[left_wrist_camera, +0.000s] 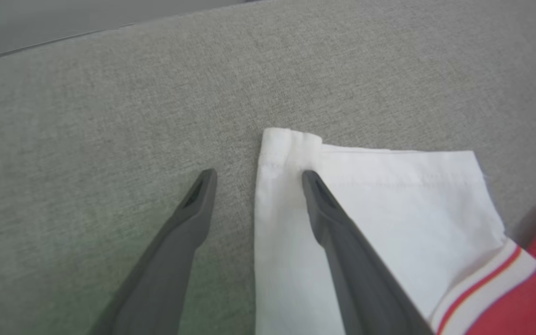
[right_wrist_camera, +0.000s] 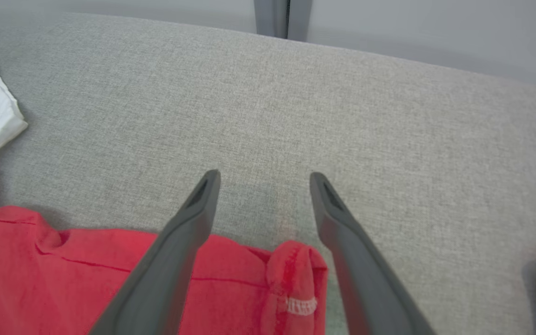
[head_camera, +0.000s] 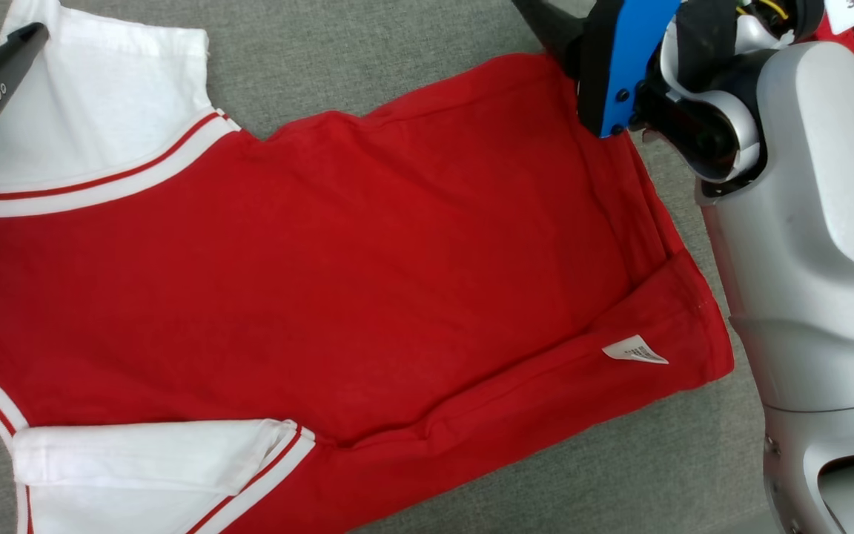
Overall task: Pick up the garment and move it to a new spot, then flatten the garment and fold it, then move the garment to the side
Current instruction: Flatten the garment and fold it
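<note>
Here the garment (head_camera: 338, 259) – a red shirt with white sleeves and red-and-white striped trim – lies spread on the grey cloth surface (head_camera: 368, 59) and takes up most of the head view. Its hem points to the robot's right and its sleeves to the left. Along the near side a strip of the red body is turned over onto itself, and a small white label (head_camera: 634, 350) shows there near the hem corner. The near sleeve (head_camera: 145, 452) lies folded at the lower left of that view; the far sleeve (left_wrist_camera: 389, 209) lies flat at the upper left.

The left gripper (left_wrist_camera: 258, 176) is at the far sleeve with its fingers wide apart – one over the white cloth near the cuff corner, the other over bare grey surface, the sleeve's edge running between them. Nothing is clamped, and whether the fingers touch the cloth cannot be told.

The right gripper (right_wrist_camera: 264, 176) is at the far hem corner, fingers likewise spread and holding nothing. A small bunched fold of red hem sits between them lower down, while their tips lie over bare grey surface. The pale forearm (head_camera: 820, 222) crosses the right side of the head view.
</note>
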